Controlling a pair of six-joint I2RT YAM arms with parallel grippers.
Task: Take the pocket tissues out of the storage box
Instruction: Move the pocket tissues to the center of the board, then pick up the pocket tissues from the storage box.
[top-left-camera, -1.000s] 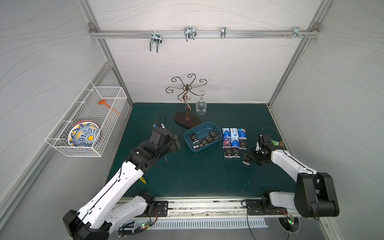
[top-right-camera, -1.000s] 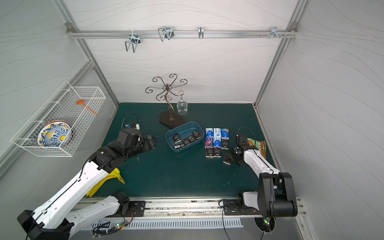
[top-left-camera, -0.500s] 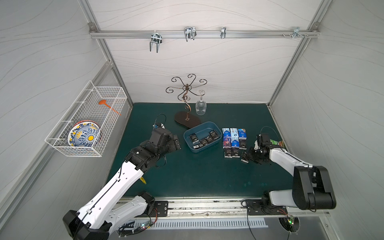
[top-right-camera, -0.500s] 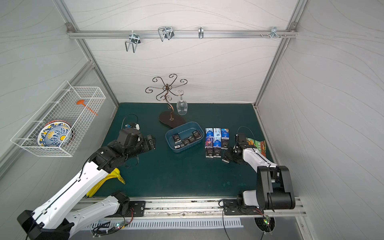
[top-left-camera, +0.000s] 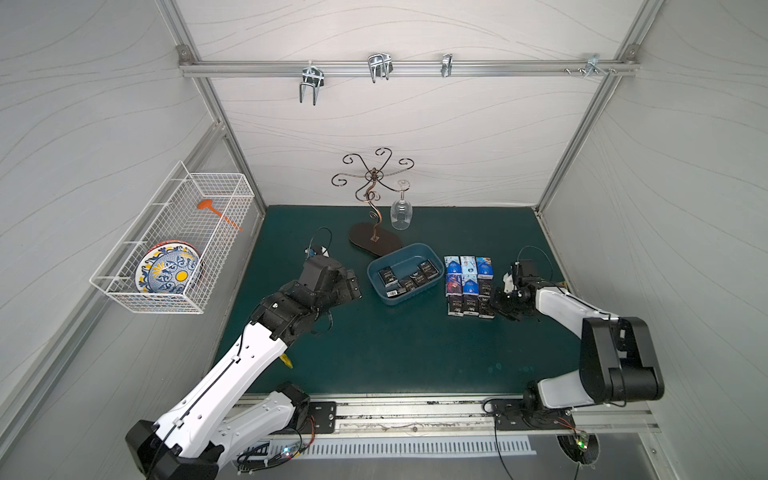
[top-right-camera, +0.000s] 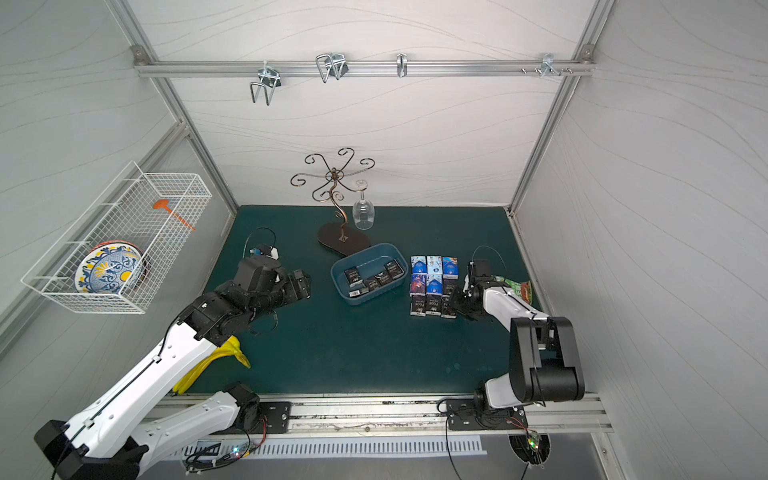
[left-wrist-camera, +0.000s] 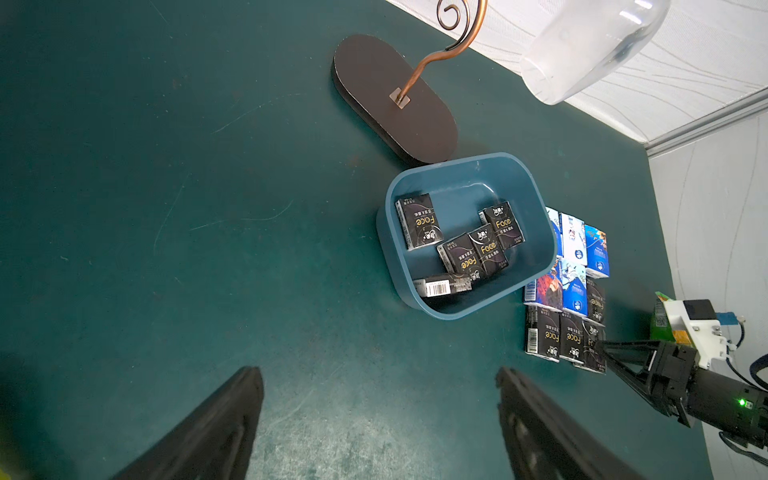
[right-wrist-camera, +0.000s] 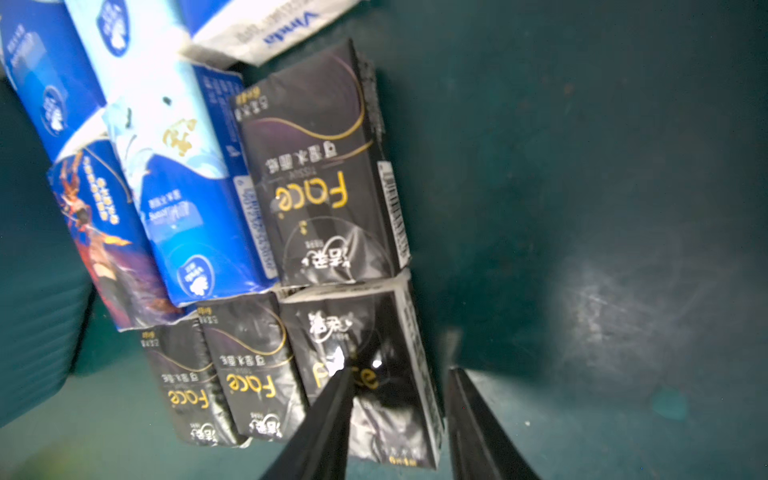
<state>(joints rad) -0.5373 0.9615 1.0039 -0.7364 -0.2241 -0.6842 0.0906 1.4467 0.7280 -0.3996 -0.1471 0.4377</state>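
Note:
The blue storage box (top-left-camera: 419, 253) (top-right-camera: 384, 251) (left-wrist-camera: 536, 199) sits mid-table with several black pocket tissues (left-wrist-camera: 417, 220) inside. More pocket tissues (top-left-camera: 468, 286) (top-right-camera: 432, 286), blue-white and black, lie in a tidy grid on the mat right of the box. My right gripper (top-left-camera: 496, 301) (top-right-camera: 455, 301) (right-wrist-camera: 399, 370) is open at the grid's near right corner. One finger lies over the corner black pack (right-wrist-camera: 390, 415), the other beside its edge. My left gripper (top-left-camera: 353, 286) (top-right-camera: 303, 284) (left-wrist-camera: 377, 370) hovers wide open and empty left of the box.
A metal glass stand (top-left-camera: 374, 243) with a hanging wine glass (top-left-camera: 401, 214) is behind the box. A green-orange snack bag (top-right-camera: 515, 286) lies beside my right arm. A yellow banana (top-right-camera: 216, 361) lies under my left arm. A wire basket (top-left-camera: 174, 245) hangs on the left wall.
My right gripper has slid a little toward the grid's near right corner, where a black pack now lies, and its jaws closed briefly then parted again. The left arm has not moved.

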